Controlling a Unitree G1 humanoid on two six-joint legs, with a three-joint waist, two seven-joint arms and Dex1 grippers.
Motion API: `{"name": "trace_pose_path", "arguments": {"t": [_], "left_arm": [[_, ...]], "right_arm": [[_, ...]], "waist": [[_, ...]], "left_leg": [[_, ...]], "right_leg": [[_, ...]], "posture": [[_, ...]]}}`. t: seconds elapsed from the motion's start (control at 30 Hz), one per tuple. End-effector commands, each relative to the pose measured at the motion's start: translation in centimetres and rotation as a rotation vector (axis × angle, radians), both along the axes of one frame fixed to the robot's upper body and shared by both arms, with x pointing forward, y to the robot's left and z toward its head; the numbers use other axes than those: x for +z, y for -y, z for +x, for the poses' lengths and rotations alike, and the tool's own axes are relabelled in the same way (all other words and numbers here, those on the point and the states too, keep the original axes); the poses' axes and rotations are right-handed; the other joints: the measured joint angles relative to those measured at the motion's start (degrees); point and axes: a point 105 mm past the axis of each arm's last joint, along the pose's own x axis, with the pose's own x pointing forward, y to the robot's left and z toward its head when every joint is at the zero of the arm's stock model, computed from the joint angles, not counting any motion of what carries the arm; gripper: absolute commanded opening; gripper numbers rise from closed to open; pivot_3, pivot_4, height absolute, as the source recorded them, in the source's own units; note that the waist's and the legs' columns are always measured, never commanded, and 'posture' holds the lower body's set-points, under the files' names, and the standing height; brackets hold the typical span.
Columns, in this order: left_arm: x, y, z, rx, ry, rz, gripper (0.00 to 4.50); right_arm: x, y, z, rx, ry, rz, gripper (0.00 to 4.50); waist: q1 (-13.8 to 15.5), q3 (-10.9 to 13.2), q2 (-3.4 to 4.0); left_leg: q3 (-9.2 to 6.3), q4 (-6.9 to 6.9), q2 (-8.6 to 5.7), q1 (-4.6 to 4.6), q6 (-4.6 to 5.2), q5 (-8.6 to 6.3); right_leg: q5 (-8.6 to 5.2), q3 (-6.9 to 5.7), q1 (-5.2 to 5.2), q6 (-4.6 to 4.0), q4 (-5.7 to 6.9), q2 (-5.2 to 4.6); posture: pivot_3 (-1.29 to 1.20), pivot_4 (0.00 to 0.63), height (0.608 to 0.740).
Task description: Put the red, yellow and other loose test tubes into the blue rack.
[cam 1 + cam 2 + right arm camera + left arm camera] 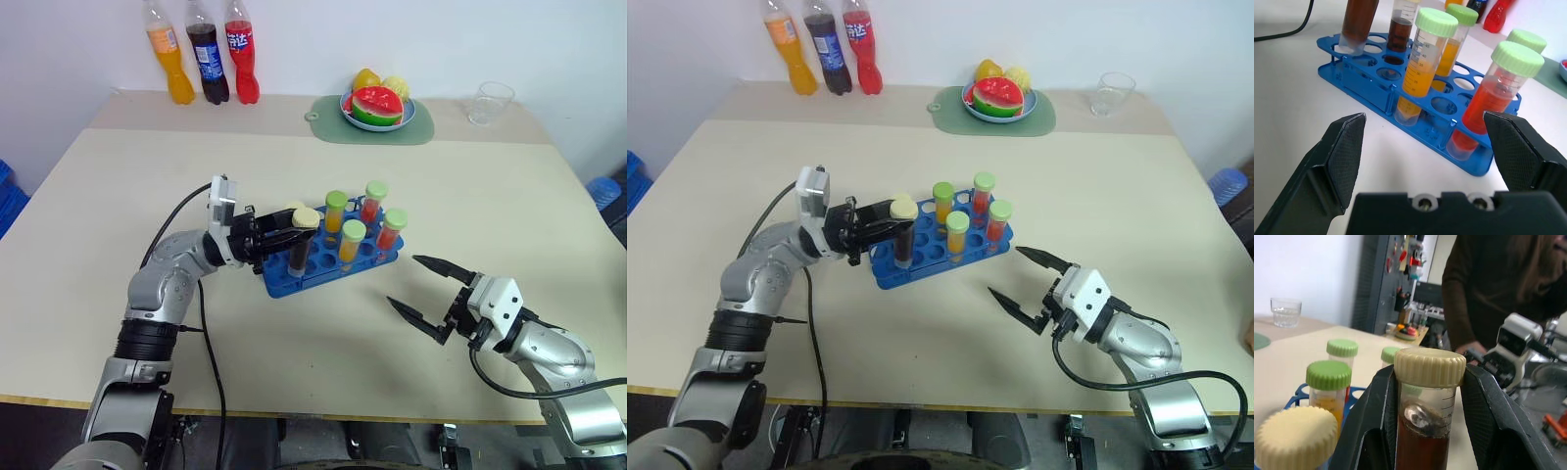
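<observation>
The blue rack (328, 266) stands near the middle of the table (98, 215) and serves as the reference for all positions below. The left gripper (279, 238) is clamped on a cream-capped tube of dark brown liquid (302, 243), holding it just under the cap. The tube is upright over the rack's near-left end, its lower part inside or just above a hole; in the head views the seating depth cannot be determined. In the right wrist view its base appears to reach a hole at the rack's far corner.

A second cream cap (1297, 438) sits immediately beside the held tube. Its body is cut off in the left wrist view and hidden behind the gripper in the head views.

Four green-capped tubes stand in the rack: two with orange liquid (350, 242) and two with red liquid (391, 233). All four are upright.

The right gripper (427, 291) hovers to the right of the rack and nearer the robot, apart from it, fingers spread wide and holding nothing.

Beyond the rack, at the table's far edge, stand three soft-drink bottles (203, 54), a plate of toy fruit (377, 106) on a green mat (328, 122), and a clear cup (489, 103). A person in a dark top (1498, 289) stands in the background of the left wrist view, partly cut off.
</observation>
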Motion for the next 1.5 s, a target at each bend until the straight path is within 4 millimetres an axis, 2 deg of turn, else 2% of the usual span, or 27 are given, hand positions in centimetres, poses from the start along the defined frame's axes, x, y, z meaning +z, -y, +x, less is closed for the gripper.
{"name": "trace_pose_path", "arguments": {"t": [0.03, 0.37, 0.63, 0.87, 0.97, 1.07, 1.1, 1.3, 1.37, 1.5], "left_arm": [[0.0, 0.6, 0.1, 0.006, 0.045, 0.004, 1.6], [-0.9, 1.6, 1.5, 0.053, 0.065, 0.01, 1.6], [-1.7, 2.1, 1.2, 0.035, 0.066, 0.02, 1.6], [-1.5, 1.6, 1.3, 0.026, -0.005, -0.016, 1.6], [-1.3, 1.5, 1.4, 0.046, 0.019, -0.016, 2.75], [-1.3, 1.5, 1.7, 0.1, 0.054, 0.011, 4.27], [-1.2, 1.4, 1.7, 0.112, 0.071, 0.019, 4.49], [-0.1, 0.3, 1.5, 0.218, 0.139, 0.021, 4.49], [0.7, -0.8, 1.9, 0.315, 0.184, 0.022, 4.49], [1.1, -3.8, 2.5, 0.479, 0.182, 0.053, 4.49]], "right_arm": [[1.7, -0.6, 0.0, 0.02, 0.057, -0.006, 4.26], [1.8, 0.0, -0.5, 0.016, 0.038, -0.017, 4.26], [1.3, 1.0, -1.1, 0.004, 0.008, -0.042, 4.26], [1.1, 1.1, -0.8, 0.008, 0.007, -0.039, 4.26], [1.0, 1.2, -0.8, 0.013, 0.005, -0.04, 4.26], [1.0, 1.4, -0.9, 0.016, 0.004, -0.044, 4.26], [0.9, 1.4, -0.9, 0.016, 0.003, -0.046, 4.26], [0.6, 1.8, -1.0, 0.009, -0.007, -0.049, 4.26], [0.5, 2.1, -0.8, -0.019, -0.018, -0.033, 4.26], [0.1, 3.0, -0.1, -0.109, -0.043, 0.018, 4.26]], "waist": [[0.0, 0.0, 0.0], [0.2, 0.0, 0.01], [0.2, 0.0, 0.01], [0.2, 0.0, 0.01], [0.2, 0.0, 0.01], [0.2, 0.0, 0.01], [0.2, 0.0, 0.01], [0.1, 0.0, 0.01], [0.2, 0.0, 0.01], [0.0, 0.0, 0.02]], "left_leg": [[0.0, 0.0, 0.0, 0.0, 0.0, 0.0], [0.0, 0.01, -0.01, 0.01, 0.0, 0.0], [0.0, 0.01, 0.0, 0.02, 0.01, 0.0], [0.0, 0.01, 0.0, 0.02, 0.01, 0.0], [0.0, 0.01, 0.0, 0.01, 0.02, -0.01], [-0.01, 0.01, 0.0, 0.01, 0.02, -0.01], [-0.01, 0.01, 0.0, 0.01, 0.02, -0.01], [-0.01, 0.01, 0.03, 0.02, 0.02, -0.01], [-0.01, 0.01, 0.03, 0.01, 0.02, -0.01], [0.0, 0.0, 0.06, 0.04, 0.02, -0.01]], "right_leg": [[0.0, 0.0, 0.0, 0.0, 0.0, 0.0], [0.0, 0.0, 0.02, 0.0, 0.0, 0.0], [0.0, 0.0, 0.03, 0.0, 0.01, 0.02], [0.0, 0.0, 0.03, 0.01, 0.01, 0.02], [0.0, 0.0, 0.03, 0.01, 0.01, 0.02], [0.0, 0.0, 0.02, 0.01, 0.01, 0.02], [0.0, 0.0, 0.02, 0.01, 0.01, 0.02], [0.0, 0.0, 0.02, 0.01, 0.02, 0.02], [0.0, 0.0, 0.02, 0.01, 0.02, 0.02], [0.01, 0.0, 0.02, 0.01, 0.04, 0.02]], "posture": [[0.0, 0.15, 0.74], [0.0, 0.15, 0.74], [0.0, 0.15, 0.74], [0.0, 0.15, 0.74], [0.0, 0.15, 0.74], [0.0, 0.15, 0.74], [0.0, 0.15, 0.74], [0.0, 0.15, 0.74], [0.0, 0.15, 0.74], [0.0, 0.15, 0.74]]}}
